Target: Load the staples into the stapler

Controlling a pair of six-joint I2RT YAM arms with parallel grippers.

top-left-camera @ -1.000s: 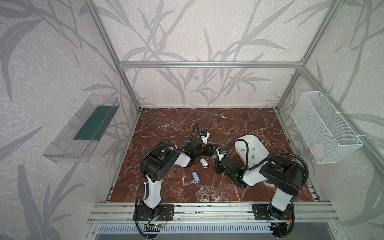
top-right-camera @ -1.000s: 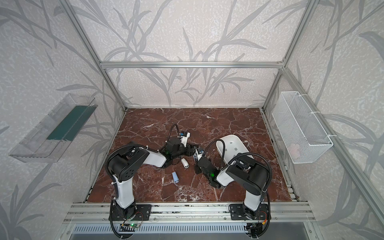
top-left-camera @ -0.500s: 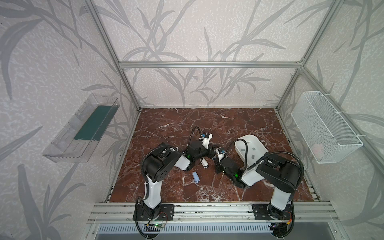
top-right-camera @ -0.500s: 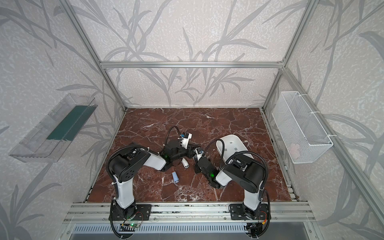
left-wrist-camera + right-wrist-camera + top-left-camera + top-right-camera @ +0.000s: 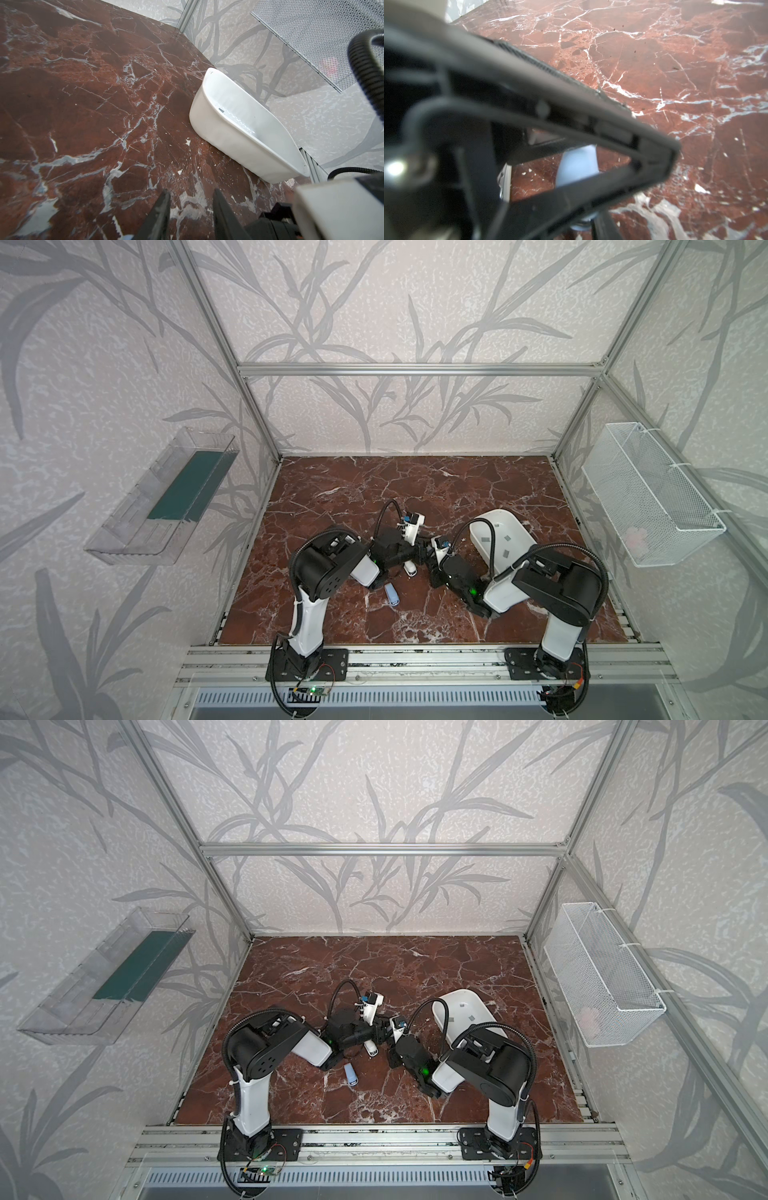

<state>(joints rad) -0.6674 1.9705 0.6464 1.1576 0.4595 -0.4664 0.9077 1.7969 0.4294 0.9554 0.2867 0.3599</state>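
Both arms reach low to the middle; the left claw [image 5: 192,196], tips slightly apart, has come closer to the right claw [image 5: 430,558], which is part open, though whether it is opening or closing we cannot tell. The staples [image 5: 506,537] lie in the white bin [image 5: 207,118].

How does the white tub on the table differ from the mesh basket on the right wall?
The white tub is solid-walled; the mesh basket is see-through wire. The tub stands on the marble table; the basket hangs on the side wall, off the table. The tub holds small grey staples; the basket holds one pale pink thing. Both are white and open-topped.
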